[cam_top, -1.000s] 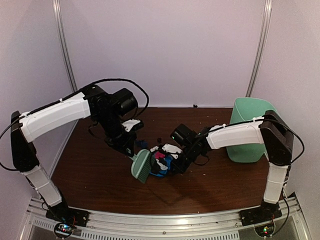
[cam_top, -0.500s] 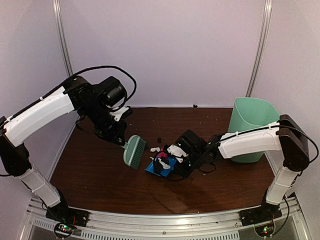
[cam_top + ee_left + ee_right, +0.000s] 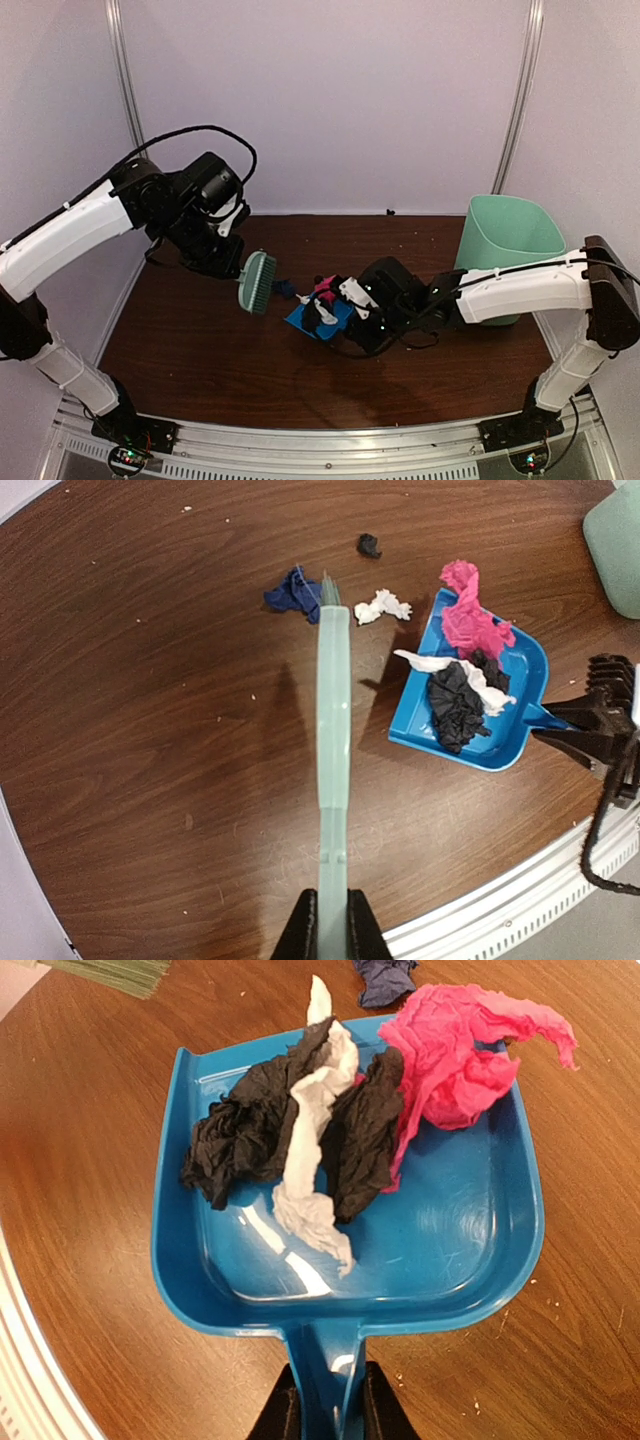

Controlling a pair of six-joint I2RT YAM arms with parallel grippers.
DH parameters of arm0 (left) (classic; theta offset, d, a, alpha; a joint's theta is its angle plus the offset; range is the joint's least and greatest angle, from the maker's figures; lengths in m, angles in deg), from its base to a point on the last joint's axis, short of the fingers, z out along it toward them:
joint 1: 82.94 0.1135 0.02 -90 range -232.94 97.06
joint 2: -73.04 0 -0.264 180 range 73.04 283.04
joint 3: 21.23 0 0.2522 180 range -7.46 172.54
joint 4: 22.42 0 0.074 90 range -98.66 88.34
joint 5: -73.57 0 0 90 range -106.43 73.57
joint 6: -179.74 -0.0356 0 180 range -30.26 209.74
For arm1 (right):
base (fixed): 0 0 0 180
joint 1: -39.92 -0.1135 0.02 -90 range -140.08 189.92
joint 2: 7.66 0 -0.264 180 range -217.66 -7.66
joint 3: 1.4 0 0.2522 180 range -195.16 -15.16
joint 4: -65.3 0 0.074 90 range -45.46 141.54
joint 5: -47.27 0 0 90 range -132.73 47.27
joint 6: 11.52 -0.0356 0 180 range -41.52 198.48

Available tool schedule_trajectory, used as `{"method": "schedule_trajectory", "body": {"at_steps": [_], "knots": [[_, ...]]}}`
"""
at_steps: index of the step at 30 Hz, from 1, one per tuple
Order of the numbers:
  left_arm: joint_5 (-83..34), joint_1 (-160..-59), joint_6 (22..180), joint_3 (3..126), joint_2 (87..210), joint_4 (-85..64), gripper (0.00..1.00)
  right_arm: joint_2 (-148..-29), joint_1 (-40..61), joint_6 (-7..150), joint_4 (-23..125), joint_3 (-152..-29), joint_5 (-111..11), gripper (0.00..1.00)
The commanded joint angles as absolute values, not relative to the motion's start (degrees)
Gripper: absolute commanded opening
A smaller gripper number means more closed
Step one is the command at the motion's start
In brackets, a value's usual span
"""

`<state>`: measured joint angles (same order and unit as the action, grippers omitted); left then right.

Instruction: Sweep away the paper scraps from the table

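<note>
Blue scrap (image 3: 385, 980) — cut by edge; bin (image 3: 618, 550) too

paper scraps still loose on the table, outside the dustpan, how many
3. A dark blue scrap at the tip of the brush, a white scrap beside it near the dustpan mouth, and a small black scrap farther out. The brush could hide others.

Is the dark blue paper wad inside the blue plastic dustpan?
No, the dark blue wad lies on the brown wooden table, outside the dustpan.
</note>
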<state>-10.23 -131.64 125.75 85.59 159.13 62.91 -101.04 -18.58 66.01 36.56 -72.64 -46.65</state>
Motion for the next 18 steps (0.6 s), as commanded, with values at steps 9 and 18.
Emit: {"method": "schedule_trajectory", "body": {"at_steps": [9,18], "knots": [[-2.26,-131.33,125.75,68.42,145.38,48.37,0.0,-91.27,-19.38,61.74,35.43,-73.43,-42.99,0.0],[-0.96,-130.93,124.02,55.01,136.12,39.11,0.0,-85.78,-19.62,58.35,28.87,-78.14,-38.42,0.0]]}}
